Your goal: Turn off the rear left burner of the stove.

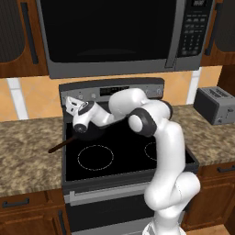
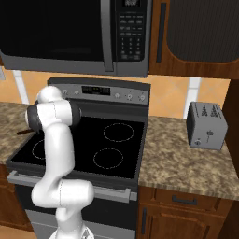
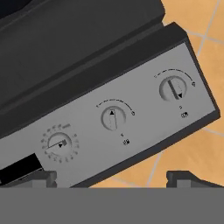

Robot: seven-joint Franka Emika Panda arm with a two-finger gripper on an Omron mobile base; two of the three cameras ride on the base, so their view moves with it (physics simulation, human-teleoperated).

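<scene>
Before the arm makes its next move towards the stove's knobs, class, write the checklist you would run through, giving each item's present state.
1. Tool open wide enough to take a knob: ok, its fingertips stand well apart.
2. Tool facing the back panel of the stove: ok, three knobs in the hand view.
3. Tool touching a knob: not ok, the fingertips are short of the panel.
4. Middle knob centred between the fingertips: ok.
5. Which knob governs the rear left burner: cannot tell, the markings are too small.
6. Pan handle clear of the arm: ok.

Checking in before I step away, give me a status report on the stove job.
Gripper open, facing stove back-panel knobs, touching none. Nothing in between.
</scene>
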